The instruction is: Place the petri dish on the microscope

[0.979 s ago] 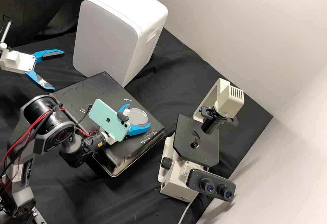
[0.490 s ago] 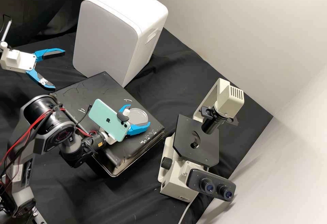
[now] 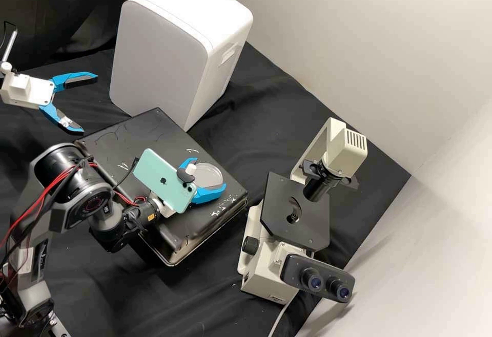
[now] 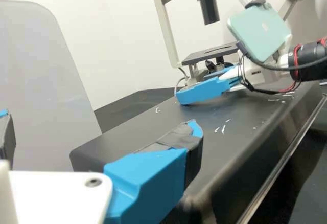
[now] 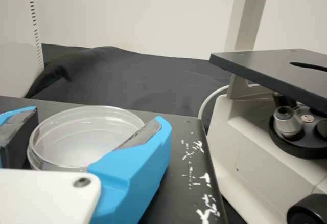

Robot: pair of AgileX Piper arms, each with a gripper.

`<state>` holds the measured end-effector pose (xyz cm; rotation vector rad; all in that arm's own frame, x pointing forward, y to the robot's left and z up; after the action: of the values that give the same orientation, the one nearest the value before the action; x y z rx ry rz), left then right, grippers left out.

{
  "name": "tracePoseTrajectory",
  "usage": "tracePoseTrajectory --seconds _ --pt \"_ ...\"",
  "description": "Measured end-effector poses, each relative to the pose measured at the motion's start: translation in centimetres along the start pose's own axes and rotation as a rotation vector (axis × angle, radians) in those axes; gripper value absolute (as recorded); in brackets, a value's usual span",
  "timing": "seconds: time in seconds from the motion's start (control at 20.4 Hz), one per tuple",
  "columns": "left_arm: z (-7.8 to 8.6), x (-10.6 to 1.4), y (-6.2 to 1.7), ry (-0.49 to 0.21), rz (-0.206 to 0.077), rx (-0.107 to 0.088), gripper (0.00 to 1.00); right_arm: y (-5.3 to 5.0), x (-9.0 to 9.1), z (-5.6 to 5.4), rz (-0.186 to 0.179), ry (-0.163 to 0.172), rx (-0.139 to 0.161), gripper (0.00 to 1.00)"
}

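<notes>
The right end effector [image 3: 207,175] straddles the petri dish [image 3: 204,171]; whether it's clamped I cannot tell. Next it likely needs lifting right onto the microscope stage [image 3: 285,193].

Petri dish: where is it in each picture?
High view: the petri dish lies on the black tray, at the right claw, left of the microscope.
Left wrist view: hidden behind the right claw at the tray's far end; I cannot make it out.
Right wrist view: on the tray right in front of the camera, the microscope just beyond.
Shared landmark: the microscope's black stage, beside the tray in every view.
</notes>
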<state>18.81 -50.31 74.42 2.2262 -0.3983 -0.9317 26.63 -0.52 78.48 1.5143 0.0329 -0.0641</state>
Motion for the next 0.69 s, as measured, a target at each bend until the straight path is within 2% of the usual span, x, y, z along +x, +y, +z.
tracePoseTrajectory --seconds 0.1,0.15,0.29,0.39,0.49,0.69 --pt "0.0 0.0 -0.12 0.0 -0.005 -0.003 1.0 0.8 -0.6 0.1 0.025 -0.012 0.001 0.0" --pt "0.0 0.0 -0.17 0.0 -0.007 -0.005 1.0 1.3 -1.1 0.2 0.049 -0.021 0.004 0.0" --pt "0.0 0.1 -0.19 0.0 -0.008 -0.005 1.0 3.6 -2.5 0.4 0.163 -0.057 0.022 0.0" --pt "0.0 0.1 -0.19 0.0 -0.008 -0.005 1.0 4.5 -3.2 0.5 0.216 -0.074 0.043 0.0" --pt "0.0 0.1 -0.19 0.0 -0.008 -0.005 1.0 4.8 -3.5 0.7 0.233 -0.083 0.048 0.0" --pt "0.0 0.1 -0.19 0.0 -0.008 -0.005 1.0 4.8 -3.5 0.7 0.234 -0.084 0.049 0.0"
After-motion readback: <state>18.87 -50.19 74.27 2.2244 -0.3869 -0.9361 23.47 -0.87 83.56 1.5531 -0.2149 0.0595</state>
